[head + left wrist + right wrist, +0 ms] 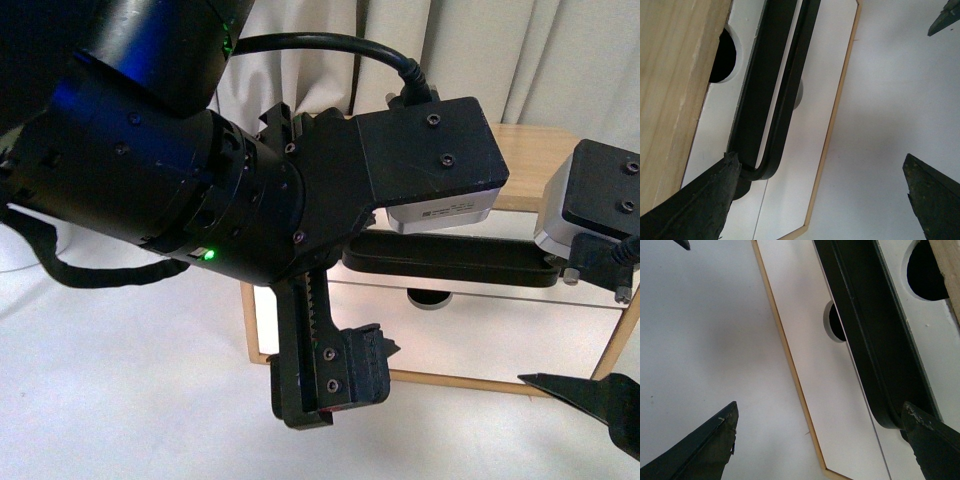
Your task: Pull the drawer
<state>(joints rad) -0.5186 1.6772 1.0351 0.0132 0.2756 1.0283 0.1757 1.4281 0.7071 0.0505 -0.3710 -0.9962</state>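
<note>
Left gripper [819, 165] and right gripper [820, 410] both gape wide, 1 finger each beside an end of the handle [450, 262]. The drawer [712, 125] looks shut, right of centre. Closing so near the bar's ends, either could slip off.

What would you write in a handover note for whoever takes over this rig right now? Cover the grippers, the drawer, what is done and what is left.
Left gripper: open, at one end of the handle, not gripping it.
Right gripper: open, at the other end, not gripping it.
Drawer: looks shut; none of its inside shows.
Done: both grippers are at the handle.
Left: close on the handle and pull the drawer out.
</note>
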